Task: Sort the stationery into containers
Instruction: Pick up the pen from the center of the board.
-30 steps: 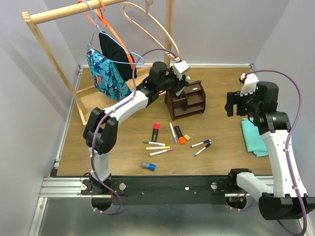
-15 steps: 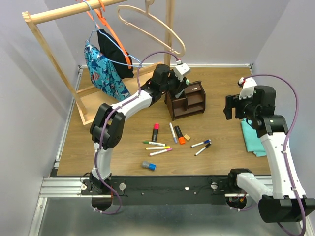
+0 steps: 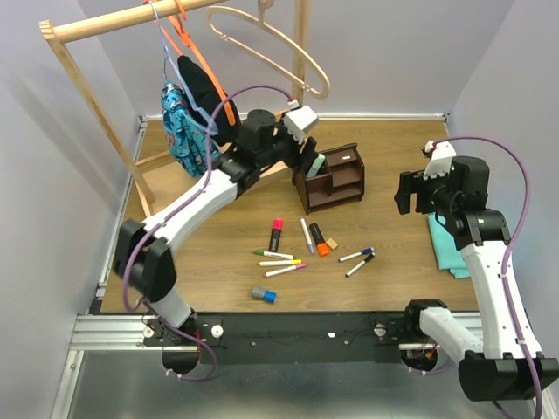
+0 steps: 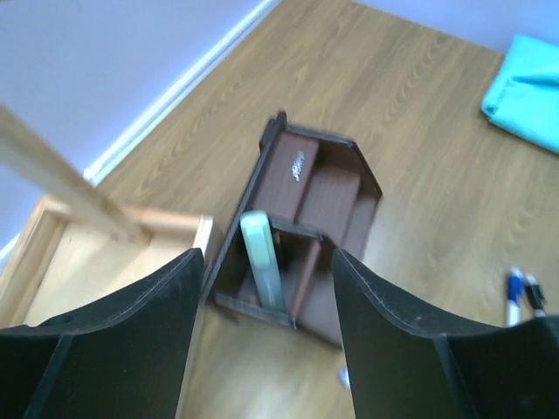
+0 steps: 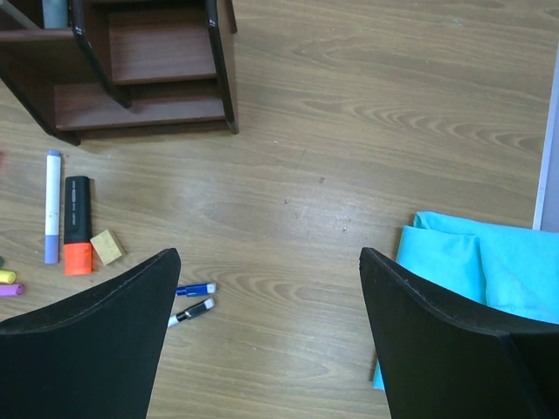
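markers lie loose on the wooden table (image 3: 393, 140) in front of the small dark brown organiser (image 3: 336, 179): a green marker (image 3: 272, 254), a yellow marker (image 3: 279, 262), a pink marker (image 3: 286, 270), a purple marker (image 3: 307, 234), a blue marker (image 3: 356, 255) and a black marker (image 3: 359, 265). the red highlighter (image 3: 276, 234) and the orange highlighter (image 3: 319, 238) lie there too, and the tiny tan cube (image 3: 332, 243) sits just beside the orange one. the grey-blue cylinder (image 3: 264, 294) lies nearer the arms. one pale green marker (image 4: 260, 271) stands tilted in a compartment at the organiser's left end. the left gripper (image 4: 266, 257) hangs right over it with its jaws spread wide, holding nothing. the right gripper (image 5: 269, 257) hangs over the table between the organiser and a folded teal cloth (image 5: 476, 262), its jaws spread wide too, with nothing in them.
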You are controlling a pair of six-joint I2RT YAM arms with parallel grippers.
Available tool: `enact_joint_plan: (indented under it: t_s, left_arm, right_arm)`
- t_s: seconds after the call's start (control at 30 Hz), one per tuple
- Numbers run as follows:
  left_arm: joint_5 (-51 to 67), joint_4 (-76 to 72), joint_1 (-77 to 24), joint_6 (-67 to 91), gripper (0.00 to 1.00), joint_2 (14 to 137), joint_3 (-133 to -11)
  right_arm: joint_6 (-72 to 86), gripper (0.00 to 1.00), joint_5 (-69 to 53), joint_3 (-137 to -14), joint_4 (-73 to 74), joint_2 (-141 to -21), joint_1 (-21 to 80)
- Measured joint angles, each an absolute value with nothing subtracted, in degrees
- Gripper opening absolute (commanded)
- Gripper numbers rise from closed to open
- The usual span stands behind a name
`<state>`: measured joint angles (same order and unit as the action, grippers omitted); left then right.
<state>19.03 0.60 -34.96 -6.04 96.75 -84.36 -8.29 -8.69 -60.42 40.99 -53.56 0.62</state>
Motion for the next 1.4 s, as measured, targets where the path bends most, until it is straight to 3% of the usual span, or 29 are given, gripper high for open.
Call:
enact_joint_plan:
  t_s: [0.23, 0.57, 1.4]
  left_arm:
    - [14.3, 20.8, -35.0, -6.4, 0.63, 84.7, -77.6]
    - [7.4, 44.1, -35.1, -0.4, 0.62, 103.3, -78.9]
    - [5.7, 46.6, -35.3, 3.4, 0.64, 112.7, -86.1]
  right_arm:
    - [-7.2, 0.91, -8.6, -59.3, 40.4, -51.4, 0.6]
    - [-4.9, 0.91, -8.2, -59.0, 39.7, -51.3, 0.5]
    - [-4.0, 0.91, -8.0, -57.8, 39.9, -49.0, -2.0]
